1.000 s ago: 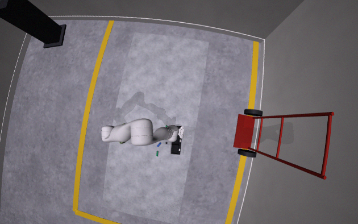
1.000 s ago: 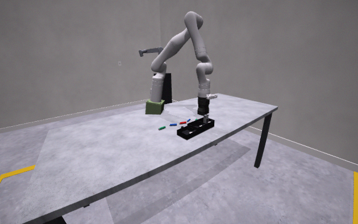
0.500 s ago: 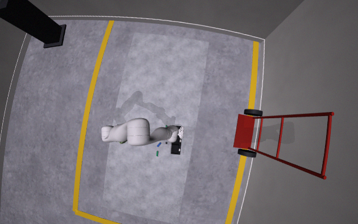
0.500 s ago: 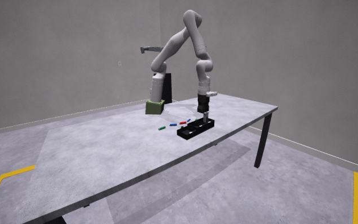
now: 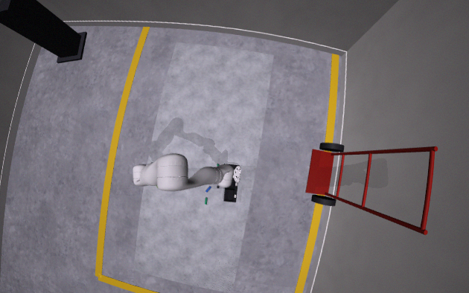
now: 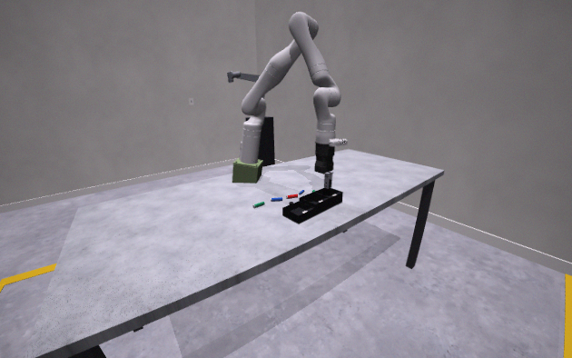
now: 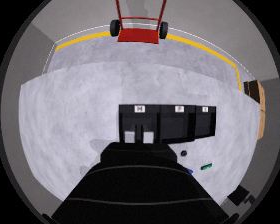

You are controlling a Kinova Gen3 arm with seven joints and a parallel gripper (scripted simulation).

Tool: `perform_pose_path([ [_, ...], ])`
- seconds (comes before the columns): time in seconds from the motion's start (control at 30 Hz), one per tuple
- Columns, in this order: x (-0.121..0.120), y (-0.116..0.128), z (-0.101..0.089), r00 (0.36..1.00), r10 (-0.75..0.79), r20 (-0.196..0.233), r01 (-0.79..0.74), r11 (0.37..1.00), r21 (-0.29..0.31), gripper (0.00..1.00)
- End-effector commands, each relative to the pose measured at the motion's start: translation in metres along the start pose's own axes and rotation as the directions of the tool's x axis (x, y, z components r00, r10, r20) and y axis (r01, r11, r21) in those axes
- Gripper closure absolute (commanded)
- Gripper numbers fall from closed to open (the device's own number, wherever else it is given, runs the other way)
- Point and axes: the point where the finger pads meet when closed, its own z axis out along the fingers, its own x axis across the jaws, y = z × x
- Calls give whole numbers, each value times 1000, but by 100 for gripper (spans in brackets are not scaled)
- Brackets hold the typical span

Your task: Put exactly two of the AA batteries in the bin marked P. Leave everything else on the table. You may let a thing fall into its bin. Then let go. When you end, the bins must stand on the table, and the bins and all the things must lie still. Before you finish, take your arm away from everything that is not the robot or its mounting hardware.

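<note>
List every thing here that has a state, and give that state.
Black two-finger gripper: fingers narrow, above the bin's end compartment; a load cannot be told.
Black three-compartment bin: upright on the grey table.
Green cylindrical battery: lying on the table.
Blue cylindrical battery: lying on the table.
Red cylindrical battery: lying on the table.

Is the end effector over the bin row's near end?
No, the end effector hangs over the far end of the black bin row.
</note>
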Motion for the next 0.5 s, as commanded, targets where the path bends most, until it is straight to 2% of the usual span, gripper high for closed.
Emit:
perform_pose_path([
  [0.0, -3, -6, -14, 1000, -4, 4, 3, 1000, 21, 69],
  [0.27, -3, -6, -14, 1000, -4, 4, 3, 1000, 21, 69],
  [0.47, -3, -5, -64, 1000, -4, 4, 3, 1000, 21, 69],
])
